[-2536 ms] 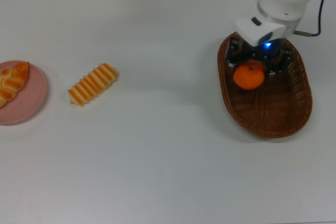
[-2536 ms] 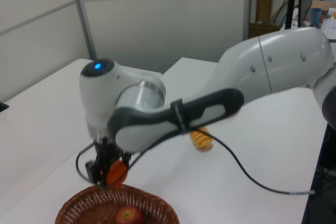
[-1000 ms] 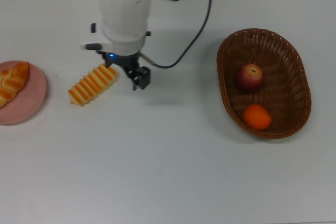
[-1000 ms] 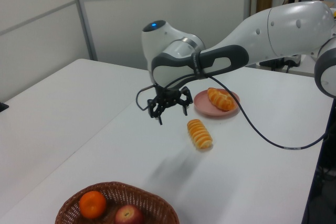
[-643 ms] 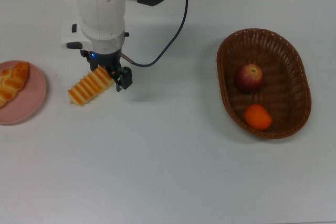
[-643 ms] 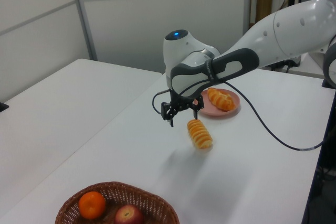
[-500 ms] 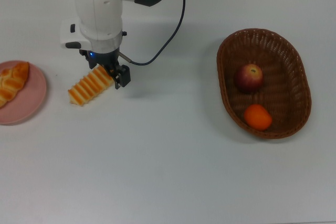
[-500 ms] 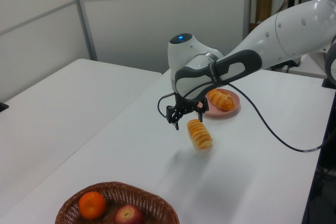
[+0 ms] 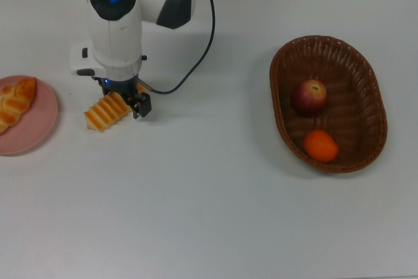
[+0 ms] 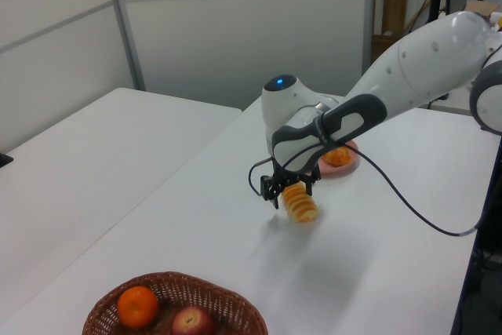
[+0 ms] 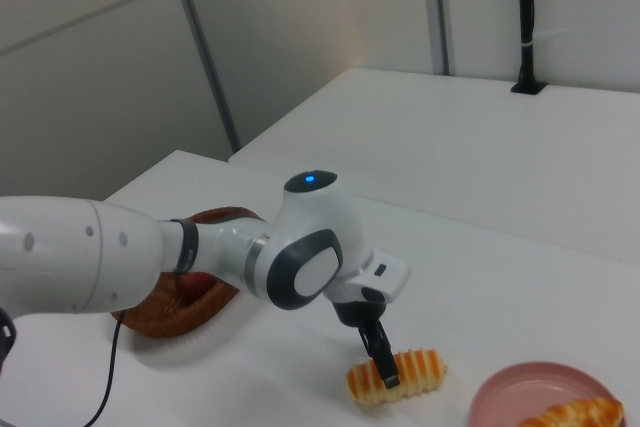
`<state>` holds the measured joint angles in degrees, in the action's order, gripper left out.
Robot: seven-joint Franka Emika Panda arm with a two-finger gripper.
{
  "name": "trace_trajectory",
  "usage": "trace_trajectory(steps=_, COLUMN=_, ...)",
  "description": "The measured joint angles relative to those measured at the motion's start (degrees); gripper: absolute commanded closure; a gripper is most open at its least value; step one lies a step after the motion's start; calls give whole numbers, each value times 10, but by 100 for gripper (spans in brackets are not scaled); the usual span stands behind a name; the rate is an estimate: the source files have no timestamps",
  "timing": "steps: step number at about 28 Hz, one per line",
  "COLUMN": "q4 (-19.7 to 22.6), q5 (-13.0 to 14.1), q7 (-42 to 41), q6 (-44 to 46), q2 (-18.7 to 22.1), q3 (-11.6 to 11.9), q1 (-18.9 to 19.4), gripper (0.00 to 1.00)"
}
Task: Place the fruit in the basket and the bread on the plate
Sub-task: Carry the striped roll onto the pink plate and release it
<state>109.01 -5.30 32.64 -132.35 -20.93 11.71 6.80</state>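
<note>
Matt white table (image 9: 215,213), glossy arm, woven basket
Reddish-brown oval wicker basket (image 9: 372,102): rough weave; dark red apple (image 9: 309,96) & bright orange tangerine (image 9: 320,146) smooth w/ slight sheen; ridged striped roll (image 9: 104,112) dull crust; round pink plate (image 9: 32,136) smooth; white plastic arm shell (image 10: 423,60) glossy

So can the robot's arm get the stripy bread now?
Probably yes. The end effector is right at the striped roll on the table, with nothing in between.
</note>
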Motion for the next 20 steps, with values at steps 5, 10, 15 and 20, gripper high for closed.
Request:
trace_trajectory(steps=5, q4=0, q5=-6, q7=0, q6=-1, q2=-8, q3=0, q1=0, gripper=36)
trace_trajectory(steps=10, q4=0, q5=-26, q7=-3, q6=-1, q2=-10, q3=0, q1=-3, gripper=100)
trace_trajectory(steps=15, q4=-1, q5=-27, q7=-13, q6=-10, q2=-10, q3=0, q1=-25, gripper=100)
trace_trajectory(steps=20, q4=-14, q5=-26, q7=-27, q6=-32, q2=-10, q3=1, q1=-57, gripper=100)
